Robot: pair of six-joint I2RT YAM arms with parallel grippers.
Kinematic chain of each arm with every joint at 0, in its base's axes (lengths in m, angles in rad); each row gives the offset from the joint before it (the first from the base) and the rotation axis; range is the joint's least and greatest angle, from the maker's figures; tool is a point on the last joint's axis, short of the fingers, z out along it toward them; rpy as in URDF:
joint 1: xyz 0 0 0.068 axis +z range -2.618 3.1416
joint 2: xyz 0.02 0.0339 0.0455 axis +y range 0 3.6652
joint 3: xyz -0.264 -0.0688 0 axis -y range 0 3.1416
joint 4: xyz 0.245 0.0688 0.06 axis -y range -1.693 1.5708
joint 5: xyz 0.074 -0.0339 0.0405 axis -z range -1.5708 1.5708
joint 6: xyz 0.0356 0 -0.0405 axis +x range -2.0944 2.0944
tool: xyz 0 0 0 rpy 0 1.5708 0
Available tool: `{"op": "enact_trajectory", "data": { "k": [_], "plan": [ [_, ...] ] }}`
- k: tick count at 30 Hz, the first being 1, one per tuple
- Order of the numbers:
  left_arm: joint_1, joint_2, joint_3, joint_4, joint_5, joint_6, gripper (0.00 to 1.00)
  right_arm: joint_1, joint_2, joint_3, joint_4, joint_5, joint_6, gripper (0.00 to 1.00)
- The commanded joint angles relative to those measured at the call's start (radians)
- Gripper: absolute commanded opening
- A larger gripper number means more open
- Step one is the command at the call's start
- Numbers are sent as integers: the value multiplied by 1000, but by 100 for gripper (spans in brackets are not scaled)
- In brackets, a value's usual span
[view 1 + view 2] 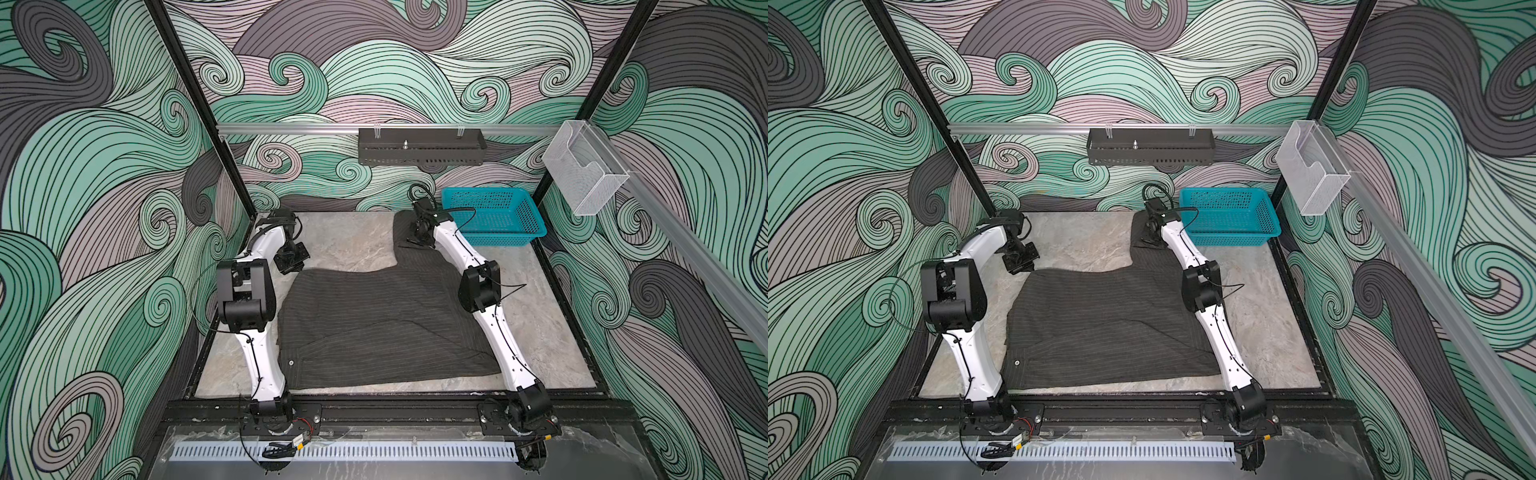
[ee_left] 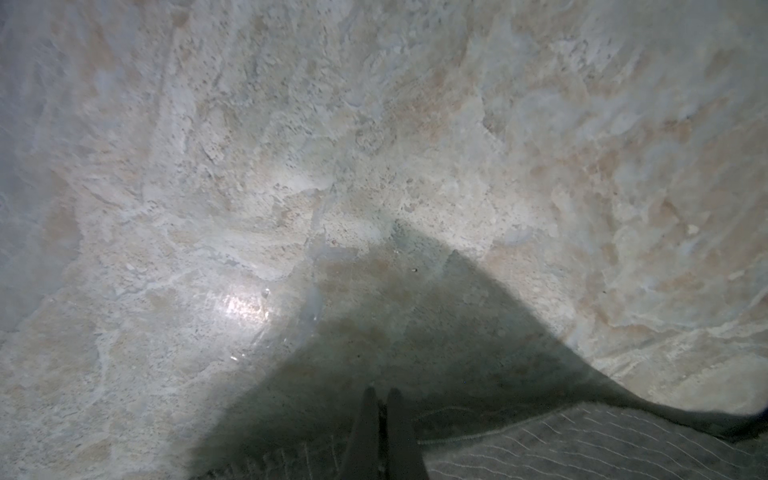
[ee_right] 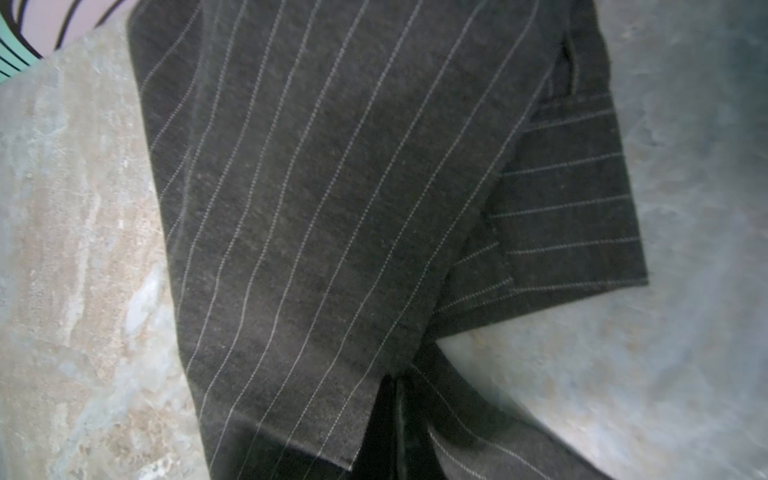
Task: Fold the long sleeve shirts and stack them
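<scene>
One long sleeve shirt [image 1: 374, 324] [image 1: 1100, 324], dark with pale pinstripes, lies spread on the stone-patterned table [image 1: 345, 241]. One sleeve reaches toward the far right. My right gripper [image 1: 412, 243] [image 1: 1147, 241] sits on that sleeve near its cuff. In the right wrist view it [image 3: 399, 386] is shut on the shirt [image 3: 332, 208], and the cloth's creases gather at its tips. My left gripper [image 1: 287, 268] [image 1: 1017, 266] hangs at the shirt's far left corner. Its fingers [image 2: 380, 395] are shut over bare table, with the shirt's edge [image 2: 602, 449] beside them and no cloth between the tips.
A teal mesh basket [image 1: 494, 216] [image 1: 1229, 216] stands at the far right corner, just beyond the right gripper. A black tray [image 1: 419, 145] hangs on the back rail, and a clear holder [image 1: 582, 174] on the right rail. Black frame bars edge the table.
</scene>
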Motion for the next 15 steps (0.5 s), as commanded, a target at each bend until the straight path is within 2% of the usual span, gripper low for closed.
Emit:
{"op": "enact_trajectory", "data": {
  "k": [1,6,10,12,14,15],
  "plan": [
    [-7,-37,-3,-15,-7,-1,0,-9,-87,-83,-88,34,-53,0],
    [-4,-50,-9,-18,-12,1,0,-15,-163,-292,-133,23,-118,1],
    [-5,-55,-12,-21,-10,4,0,-13,-284,-485,-104,6,-171,4],
    [-4,-57,-15,-18,-12,5,0,-12,-374,-591,-40,13,-190,13],
    [-4,-59,-20,-16,-10,3,0,-12,-464,-675,30,60,-192,41],
    [-4,-58,-21,-15,-7,4,0,-12,-491,-691,49,82,-191,48]
  ]
}}
